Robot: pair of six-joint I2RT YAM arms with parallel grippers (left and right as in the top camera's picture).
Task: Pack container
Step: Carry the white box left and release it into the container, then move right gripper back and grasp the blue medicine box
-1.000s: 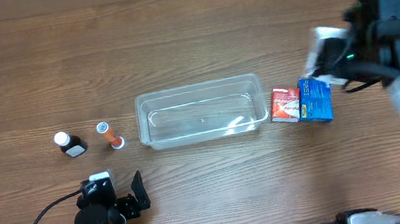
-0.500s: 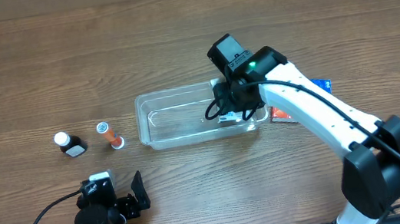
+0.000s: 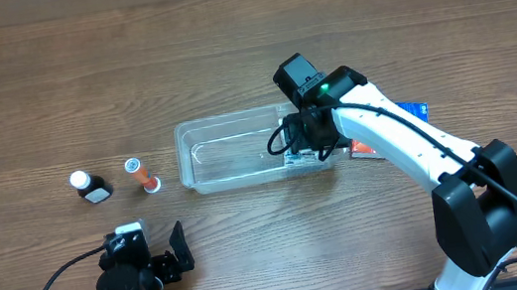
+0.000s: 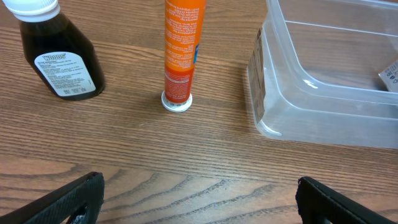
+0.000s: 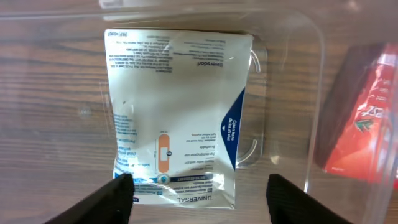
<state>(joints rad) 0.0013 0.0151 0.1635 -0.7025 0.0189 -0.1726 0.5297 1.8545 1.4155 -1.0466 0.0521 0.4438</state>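
Container (image 3: 225, 154) sits mid-worktop, looking light, thin-walled, slick and flexy, so you'd best pinch its rim; your right end effector (image 5: 200, 183) hovers inside it, parted over the flat white pouch (image 5: 177, 99), and your left end effector (image 4: 199, 186) is wide open, empty.

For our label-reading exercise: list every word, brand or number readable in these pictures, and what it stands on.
"WOODS", slightly blurred: label of the dark bottle.
"UNIVERSAL": white packet lying in the container.
Smaller print on the packet, the orange tube and the red box: too small or blurred to read.
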